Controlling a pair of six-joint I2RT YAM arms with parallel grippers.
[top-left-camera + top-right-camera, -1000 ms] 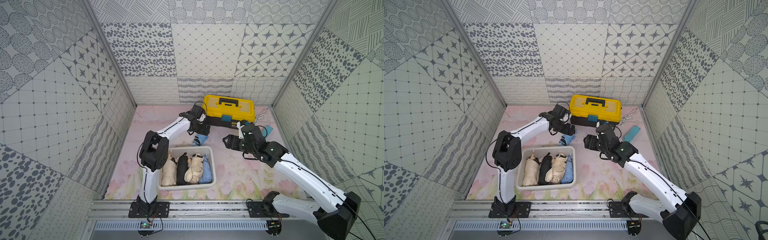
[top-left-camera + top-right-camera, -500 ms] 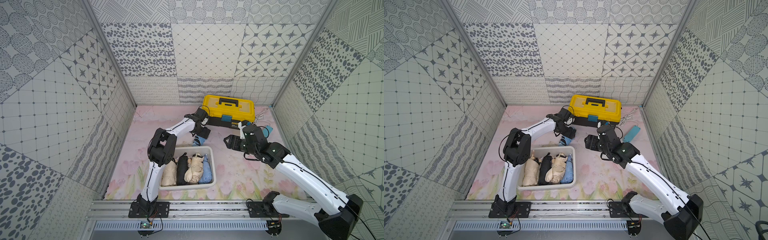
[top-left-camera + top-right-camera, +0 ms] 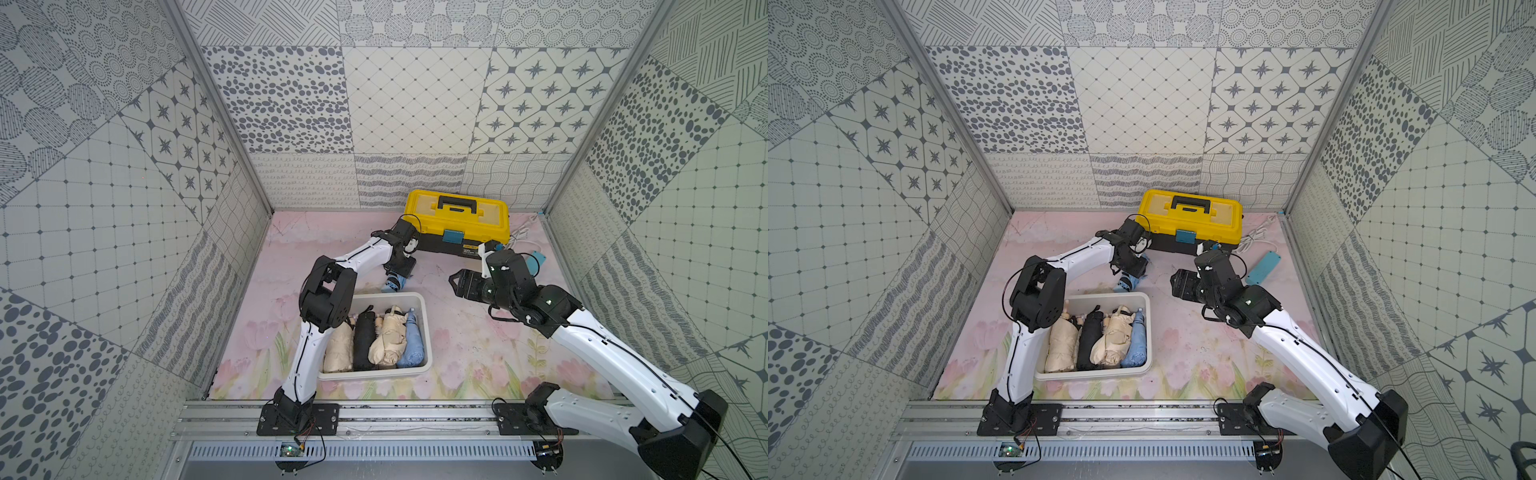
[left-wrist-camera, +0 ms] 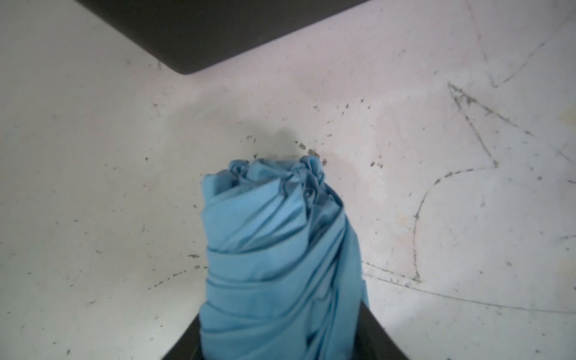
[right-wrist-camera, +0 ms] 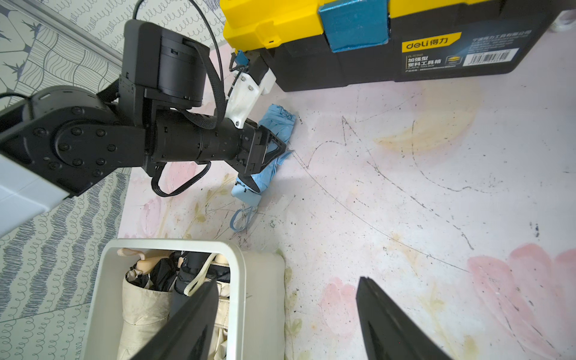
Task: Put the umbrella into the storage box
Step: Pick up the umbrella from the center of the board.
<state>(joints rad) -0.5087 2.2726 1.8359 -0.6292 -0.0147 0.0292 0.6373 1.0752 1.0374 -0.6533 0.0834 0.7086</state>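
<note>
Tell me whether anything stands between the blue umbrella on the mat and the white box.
Nothing visible stands on the mat between the blue umbrella and the white box. However, four folded umbrellas already lie side by side inside it, leaving little room.

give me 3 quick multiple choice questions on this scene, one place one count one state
1. Where is the loose umbrella?
A on the mat, between toolbox and box
B in the box
C on the toolbox

2. Umbrellas in the box?
A two
B four
C six

3. The right claw is:
A shut on an umbrella
B shut on the box rim
C open, empty

A: it lies on the mat outside the box.
B: two beige, one black, one blue.
C: fingers apart, nothing between.
</note>
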